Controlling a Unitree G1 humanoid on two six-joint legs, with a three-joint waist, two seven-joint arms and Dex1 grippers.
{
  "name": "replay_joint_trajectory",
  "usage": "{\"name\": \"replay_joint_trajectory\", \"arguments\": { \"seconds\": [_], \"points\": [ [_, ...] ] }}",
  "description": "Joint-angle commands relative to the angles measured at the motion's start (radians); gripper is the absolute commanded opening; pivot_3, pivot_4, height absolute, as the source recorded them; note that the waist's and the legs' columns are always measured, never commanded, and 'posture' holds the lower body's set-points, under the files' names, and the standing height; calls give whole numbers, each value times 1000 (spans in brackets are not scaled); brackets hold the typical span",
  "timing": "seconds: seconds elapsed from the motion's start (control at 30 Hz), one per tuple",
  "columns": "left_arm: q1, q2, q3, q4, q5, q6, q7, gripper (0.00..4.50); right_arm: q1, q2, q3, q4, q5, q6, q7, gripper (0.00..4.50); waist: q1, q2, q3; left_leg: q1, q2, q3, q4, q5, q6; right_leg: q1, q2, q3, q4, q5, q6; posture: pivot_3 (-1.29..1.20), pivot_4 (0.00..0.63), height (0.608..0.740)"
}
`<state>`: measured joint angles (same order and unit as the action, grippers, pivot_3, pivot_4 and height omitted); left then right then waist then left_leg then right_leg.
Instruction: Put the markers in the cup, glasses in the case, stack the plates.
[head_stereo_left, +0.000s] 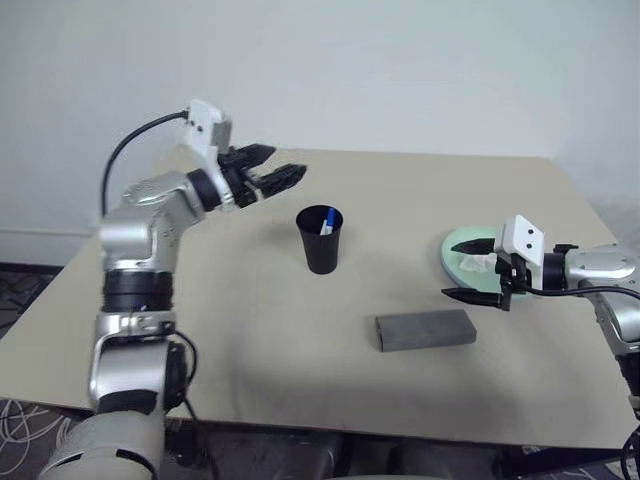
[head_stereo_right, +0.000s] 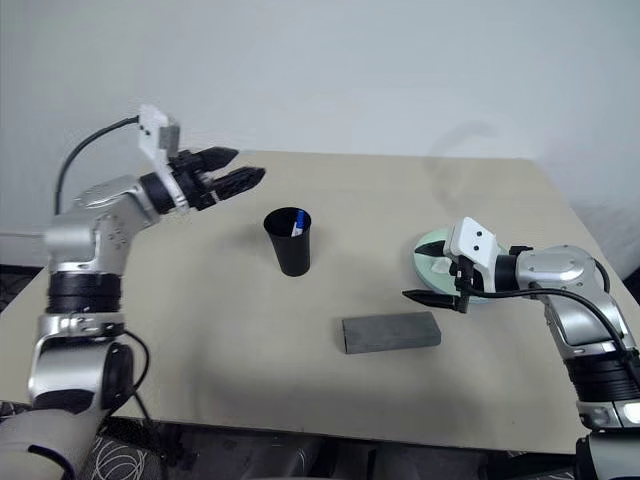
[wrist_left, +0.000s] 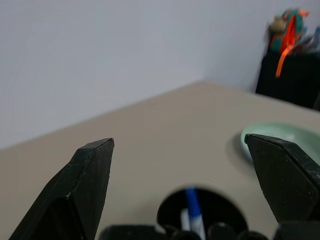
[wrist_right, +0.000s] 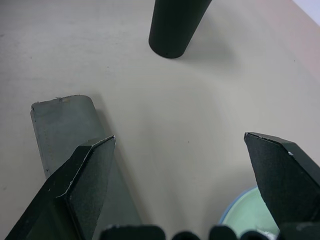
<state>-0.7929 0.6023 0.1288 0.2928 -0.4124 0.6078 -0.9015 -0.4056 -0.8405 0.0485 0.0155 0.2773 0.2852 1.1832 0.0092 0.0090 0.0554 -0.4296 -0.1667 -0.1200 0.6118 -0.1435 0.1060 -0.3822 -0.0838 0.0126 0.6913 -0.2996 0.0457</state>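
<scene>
Plain pale wall behind, beige table (head_stereo_left: 250, 330) carrying everything. Black cup (head_stereo_left: 320, 240) upright near table middle, blue-capped marker (head_stereo_left: 327, 224) standing inside, white barrel beside it probably the second marker, cap not readable. Grey case (head_stereo_left: 425, 330) lying flat and closed toward the near edge, long axis running side to side, slightly skewed. Mint green plate (head_stereo_left: 456, 256) to the right of the cup, something white and crumpled on it, partly hidden by the arm; blue plate maybe underneath, cannot tell. Glasses not made out from here. Left pincer (head_stereo_left: 268, 170) raised above table, up and to the left of the cup, pointing roughly level toward the right, jaws spread wide, nothing between them; left wrist view looking over the cup rim with the blue cap just below the fingers. Right pincer (head_stereo_left: 473, 271) hanging over the plate's near edge, angled down and leftward, jaws wide apart, empty. Judgement: markers step looks done, left arm clear of cup. Key relation for next move: case lies just left of and nearer than the right pincer, well apart from the left one, so right arm the closer. Right wrist view confirms: case (wrist_right: 65, 135) beside the left finger, plate rim (wrist_right: 245, 210) near the other. Case long axis roughly along that pincer's reach, so approach over the short side likely.
</scene>
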Motion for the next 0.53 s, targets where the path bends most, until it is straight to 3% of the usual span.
{"name": "replay_joint_trajectory", "arguments": {
  "seconds": [0.03,0.13,0.27,0.53],
  "points": [
    [84,87,38,-84,-27,13,-64,4452,1,-16,-84,-10,46,28,-18,4500,0,0,0,0,0,0,0,0,0,0,0,0,0,0,0,0,0,722],
    [232,160,80,-155,-42,8,-108,4452,56,-41,-146,-33,82,64,-18,4500,2,0,0,0,0,0,-1,0,0,0,0,0,0,0,-1,0,0,722],
    [413,186,167,-238,-74,18,-85,4452,163,-58,-210,-83,106,94,-41,4500,4,0,0,0,0,1,-4,0,0,-1,-1,2,-1,0,-1,0,0,722],
    [518,141,193,-298,-100,16,-16,4452,187,-35,-199,-133,112,128,-85,4500,14,2,0,0,0,4,-12,0,-1,-5,-3,5,1,-1,-6,0,0,722]
  ]
}}
